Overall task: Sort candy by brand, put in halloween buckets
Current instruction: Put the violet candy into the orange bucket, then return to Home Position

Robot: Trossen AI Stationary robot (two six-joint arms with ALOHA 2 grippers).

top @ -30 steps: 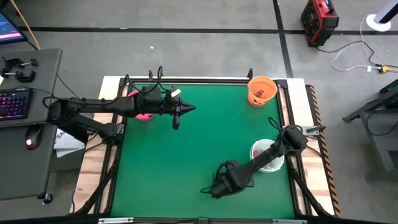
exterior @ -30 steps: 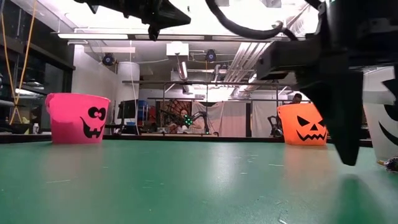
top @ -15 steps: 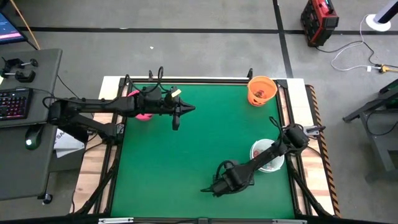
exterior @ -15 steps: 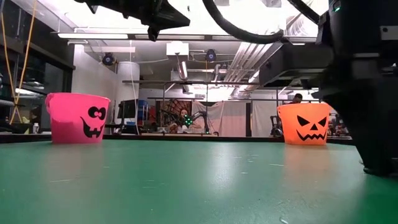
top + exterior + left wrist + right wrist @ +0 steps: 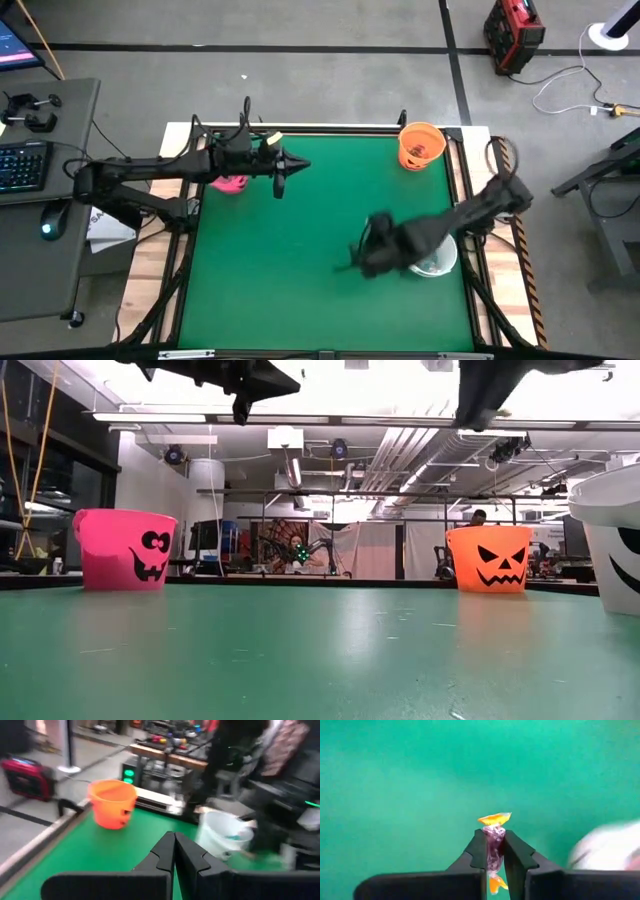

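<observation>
My right gripper (image 5: 493, 834) is shut on one candy (image 5: 494, 842), a small dark sweet with orange twisted wrapper ends. In the high view that gripper (image 5: 352, 264) hangs over the green table, just left of the white bucket (image 5: 437, 263). The orange bucket (image 5: 421, 145) stands at the far right corner. The pink bucket (image 5: 232, 183) stands at the far left, partly under my left arm. My left gripper (image 5: 174, 846) is shut on nothing and hovers high beside the pink bucket (image 5: 125, 550). My right gripper pinches the candy's dark middle (image 5: 493, 845) between its two fingertips. It comes from above, pointing down at the table. One orange wrapper end (image 5: 495, 818) sticks out past the fingertips; the other (image 5: 495, 882) shows between the fingers farther back. The candy is lifted clear of the table.
The white bucket (image 5: 222, 834) has candy inside; the orange bucket (image 5: 112, 802) also holds some. The table's green middle (image 5: 300, 260) lies bare between the buckets. A black frame rail (image 5: 300, 128) runs along the far edge. Beyond the table is a room with equipment.
My right gripper has risen from the table near the front edge. It has swung up and toward the far right, closer to the white bucket, moving fast enough to blur. My left gripper has drifted a little toward the far left.
</observation>
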